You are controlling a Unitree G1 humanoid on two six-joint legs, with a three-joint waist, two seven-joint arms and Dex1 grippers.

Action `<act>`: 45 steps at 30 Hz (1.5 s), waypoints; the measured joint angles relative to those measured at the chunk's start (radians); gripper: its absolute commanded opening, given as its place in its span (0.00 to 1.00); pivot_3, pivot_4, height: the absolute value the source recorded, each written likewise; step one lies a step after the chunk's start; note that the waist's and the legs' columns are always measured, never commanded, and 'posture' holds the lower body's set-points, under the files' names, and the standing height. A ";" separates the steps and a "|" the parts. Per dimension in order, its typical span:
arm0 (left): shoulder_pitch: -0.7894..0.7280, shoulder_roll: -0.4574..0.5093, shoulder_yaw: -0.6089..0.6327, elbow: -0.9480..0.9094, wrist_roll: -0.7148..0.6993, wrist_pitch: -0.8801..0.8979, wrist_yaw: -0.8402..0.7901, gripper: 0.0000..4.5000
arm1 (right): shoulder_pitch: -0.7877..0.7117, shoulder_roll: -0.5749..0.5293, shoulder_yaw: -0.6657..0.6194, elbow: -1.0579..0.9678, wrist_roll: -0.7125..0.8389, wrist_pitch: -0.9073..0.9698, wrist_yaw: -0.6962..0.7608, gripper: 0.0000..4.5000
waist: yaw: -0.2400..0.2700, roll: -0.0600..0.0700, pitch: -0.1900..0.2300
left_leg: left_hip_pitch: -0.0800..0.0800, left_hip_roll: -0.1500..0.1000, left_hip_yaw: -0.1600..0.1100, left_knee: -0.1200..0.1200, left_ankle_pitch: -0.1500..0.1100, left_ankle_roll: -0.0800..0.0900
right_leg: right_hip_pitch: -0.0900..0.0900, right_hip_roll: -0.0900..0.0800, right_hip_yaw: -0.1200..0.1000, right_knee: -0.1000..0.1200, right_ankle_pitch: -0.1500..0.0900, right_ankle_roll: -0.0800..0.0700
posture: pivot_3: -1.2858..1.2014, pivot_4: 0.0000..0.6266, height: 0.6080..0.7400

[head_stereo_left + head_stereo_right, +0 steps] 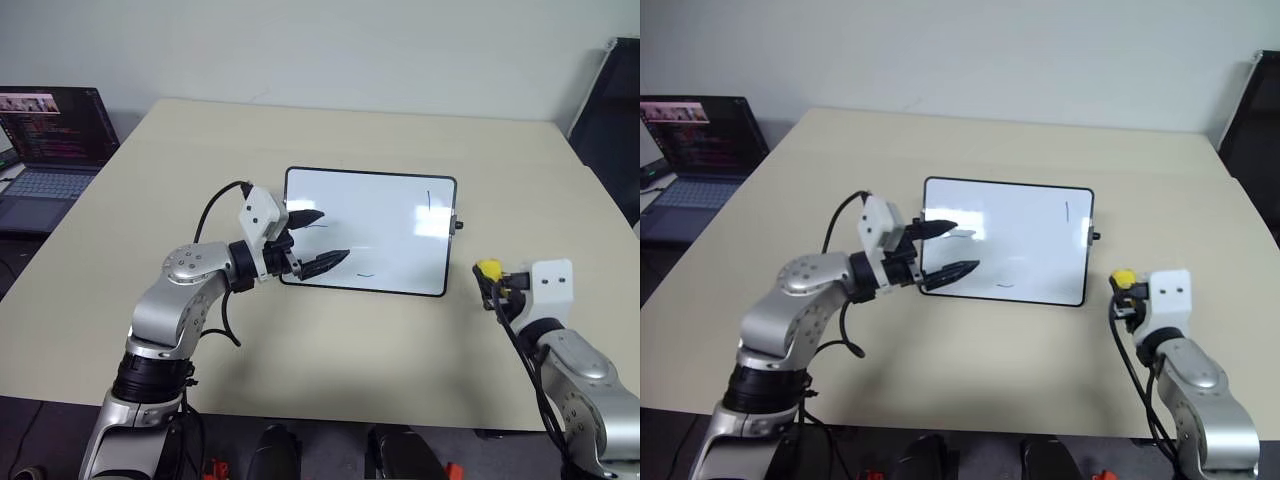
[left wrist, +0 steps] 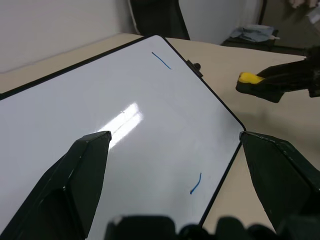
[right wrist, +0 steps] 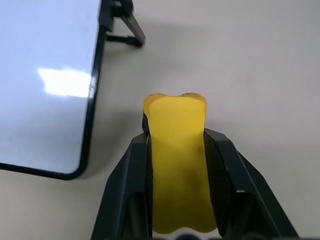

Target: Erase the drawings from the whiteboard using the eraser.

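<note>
Yellow eraser sits squeezed in the right claw, off the board's right edge. Left claw gapes wide over the board's left edge. Strokes mark the board, which lies mid-bench.

1. You had bare table between the right gripper and the whiteboard.
2. The left gripper hung over the board's left end, blocking it.
3. A laptop sat at the far left, well apart.
</note>
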 measured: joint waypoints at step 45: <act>-0.050 -0.015 -0.047 0.071 0.033 -0.055 -0.019 1.00 | -0.430 -0.075 0.308 0.330 -0.215 -0.051 0.152 0.24 | -0.004 0.001 0.000 | -0.001 0.000 0.000 0.008 0.001 0.002 | 0.001 0.000 0.001 0.000 0.005 0.003 | 0.52 0.24 1.00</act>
